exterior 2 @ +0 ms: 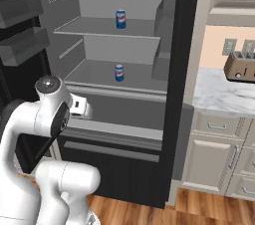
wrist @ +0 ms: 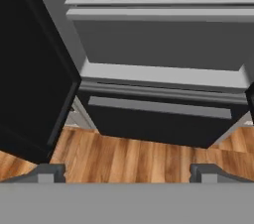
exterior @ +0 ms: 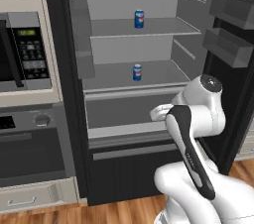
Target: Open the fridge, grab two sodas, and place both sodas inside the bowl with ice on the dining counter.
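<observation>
Fridge (exterior: 69, 69), tall and black with a grey shelved interior, stands with both French doors swung wide; grey door bins (exterior: 230, 44) hang on the right door and a grey bin (exterior: 82, 39) on the left door. Upper soda can (exterior: 139, 19), blue and white with a red patch, stands upright near the middle of the upper grey shelf (exterior: 163, 27). Lower soda can (exterior: 137, 72), same colours, stands upright on the lower grey shelf (exterior: 163, 72), almost directly beneath the first. The two cans are well apart, one shelf level between them. Under the lower shelf sits a closed grey crisper front, and below that the black bottom drawer (exterior: 134, 168) with its long grey bar handle.

Gripper (wrist: 127, 173) of the white arm hangs in front of the fridge's lower section, low and near, aimed down at the drawer and the brown wood plank floor (wrist: 139, 156). Its two dark fingertips (wrist: 49, 172) stand spread far apart at the bottom corners of the hand view, with nothing between them. It holds nothing and touches nothing. The lower can shows at the top edge of the hand view, far from the fingers.

Left of the fridge: a beige-framed microwave (exterior: 25, 54) above a dark oven (exterior: 32, 148). Right of the fridge: a marble counter (exterior 2: 224, 94) on beige cabinets carrying a brown toaster (exterior 2: 241, 67).
</observation>
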{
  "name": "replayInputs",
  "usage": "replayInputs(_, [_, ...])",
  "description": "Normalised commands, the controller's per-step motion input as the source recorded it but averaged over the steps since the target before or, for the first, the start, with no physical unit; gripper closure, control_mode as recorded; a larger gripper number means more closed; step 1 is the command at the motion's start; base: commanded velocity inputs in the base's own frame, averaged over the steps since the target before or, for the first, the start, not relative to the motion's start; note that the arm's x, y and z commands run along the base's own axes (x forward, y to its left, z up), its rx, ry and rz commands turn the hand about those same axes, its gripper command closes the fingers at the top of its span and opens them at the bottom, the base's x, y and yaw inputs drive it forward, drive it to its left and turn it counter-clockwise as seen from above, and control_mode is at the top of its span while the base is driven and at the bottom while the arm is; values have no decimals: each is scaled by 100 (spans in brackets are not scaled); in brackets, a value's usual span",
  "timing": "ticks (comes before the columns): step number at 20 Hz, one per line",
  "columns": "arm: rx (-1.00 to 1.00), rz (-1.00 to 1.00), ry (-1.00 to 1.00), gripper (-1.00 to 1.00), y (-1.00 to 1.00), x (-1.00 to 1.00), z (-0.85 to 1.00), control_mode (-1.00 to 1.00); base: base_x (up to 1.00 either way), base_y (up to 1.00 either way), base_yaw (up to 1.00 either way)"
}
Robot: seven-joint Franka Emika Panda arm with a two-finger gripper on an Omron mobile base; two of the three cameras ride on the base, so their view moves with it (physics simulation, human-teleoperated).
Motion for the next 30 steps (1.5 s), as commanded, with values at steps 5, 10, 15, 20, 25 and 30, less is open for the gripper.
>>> replayInputs(5, [-1,-3,-1,-100,-5,-10,-5,-100,0,0,0])
replayInputs(10, [1,-6,1,-100,7,10,0,100,10,8,-3])
replayInputs(15, [0,0,0,-100,0,0,0,100,52,31,-15])
replayInputs(20, [0,0,0,-100,0,0,0,100,60,4,-8])
replayInputs(25, [0,0,0,-100,0,0,0,100,65,5,-4])
replayInputs(30, [0,0,0,-100,0,0,0,100,52,0,-2])
